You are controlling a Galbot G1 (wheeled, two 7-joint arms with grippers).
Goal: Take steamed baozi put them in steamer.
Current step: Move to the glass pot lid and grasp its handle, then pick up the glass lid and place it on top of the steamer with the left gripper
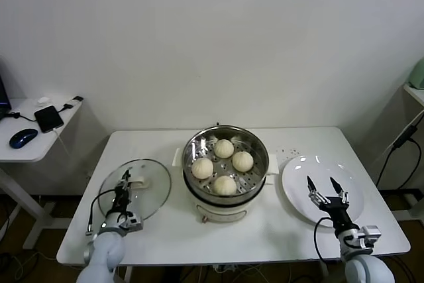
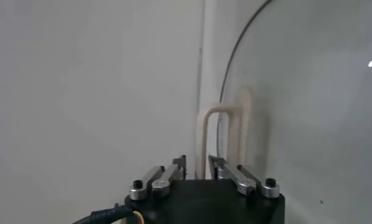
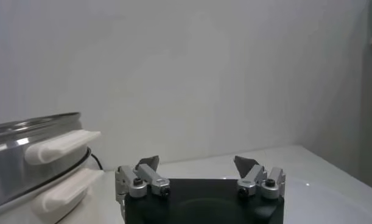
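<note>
You see four small round cream-white steamed baozi (image 1: 224, 166) sitting inside the round shiny steel steamer (image 1: 225, 133), on its tray full of little holes. They sit close together in a ring: one at the back, one on each side and one at the front. The steamer stands on a white base with white side handles, in the middle of the white table (image 1: 172, 230). It is between your two claws.

Your left claw (image 1: 122, 190) is over the round glass lid (image 1: 151, 187), which lies flat on the table to the left of the steamer. In the left wrist view the two fingers (image 2: 176, 165) are pulled in close on either side of the lid's cream handle (image 2: 225, 131). They are nearly closed around its leg. You cannot tell if they are pressing on it.

Your right claw (image 1: 326, 189) is on the other side of the steamer, over the flat white plate (image 1: 295, 178). Its fingers (image 3: 148, 164) stand wide open and hold nothing. In the right wrist view, the steamer's steel wall and white handles (image 3: 61, 146) are just beside this claw.
</note>
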